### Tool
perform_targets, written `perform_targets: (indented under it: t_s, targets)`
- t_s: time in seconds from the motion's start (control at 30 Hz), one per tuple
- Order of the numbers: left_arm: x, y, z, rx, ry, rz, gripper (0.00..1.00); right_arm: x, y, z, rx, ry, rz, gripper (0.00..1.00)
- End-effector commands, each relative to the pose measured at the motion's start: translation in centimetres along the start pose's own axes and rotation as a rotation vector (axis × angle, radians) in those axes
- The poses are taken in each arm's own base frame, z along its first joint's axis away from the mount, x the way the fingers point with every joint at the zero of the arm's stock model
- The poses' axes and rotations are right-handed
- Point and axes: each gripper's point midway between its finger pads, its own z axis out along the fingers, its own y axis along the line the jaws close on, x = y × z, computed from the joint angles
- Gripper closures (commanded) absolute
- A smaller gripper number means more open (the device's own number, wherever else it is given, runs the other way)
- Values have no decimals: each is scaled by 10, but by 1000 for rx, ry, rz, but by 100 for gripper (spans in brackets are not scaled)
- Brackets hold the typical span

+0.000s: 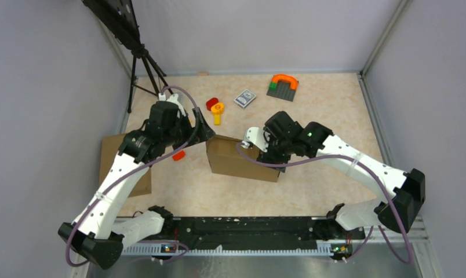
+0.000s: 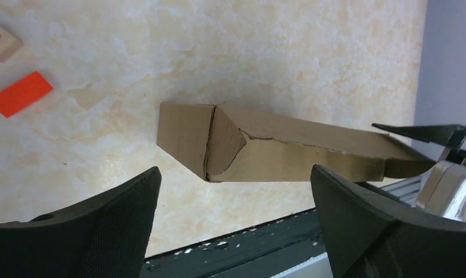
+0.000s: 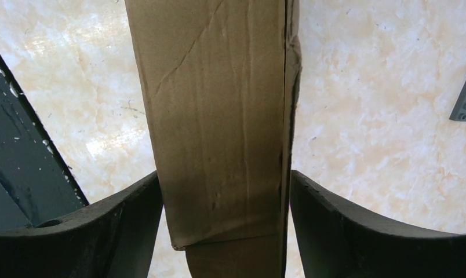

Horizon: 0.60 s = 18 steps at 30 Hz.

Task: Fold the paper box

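Note:
The paper box (image 1: 239, 157) is a shallow brown cardboard box lying mid-table, its flaps folded in. My left gripper (image 1: 206, 132) hovers at its far left corner. In the left wrist view that gripper (image 2: 233, 174) stands wide open, and the box (image 2: 288, 153) lies just beyond its fingertips with nothing between them. My right gripper (image 1: 268, 154) straddles the box's right end. In the right wrist view the box (image 3: 219, 116) fills the space between the jaws of that gripper (image 3: 226, 185). No gap shows on either side, so it grips the box.
A second brown box (image 1: 122, 171) lies at the left under my left arm, with an orange block (image 1: 178, 155) beside it. Red and yellow toys (image 1: 215, 109), a card pack (image 1: 245, 98) and a grey baseplate with an orange arch (image 1: 283, 86) sit behind. A tripod (image 1: 144, 63) stands far left.

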Motion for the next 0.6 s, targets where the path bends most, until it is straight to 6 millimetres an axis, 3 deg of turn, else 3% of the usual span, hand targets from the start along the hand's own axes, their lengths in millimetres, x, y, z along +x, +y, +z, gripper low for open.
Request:
perform_targets:
  t_s: [0.0, 0.33, 0.57]
  targets:
    - [-27, -18, -4, 59, -102, -153, 1, -9, -1, -11, 24, -54, -16, 24]
    - [-14, 3, 23, 12, 15, -343, 2, -7, 1, -10, 14, -50, -19, 24]
    - [6, 20, 34, -32, 65, -375, 21, -7, 3, -9, 6, -48, -19, 24]
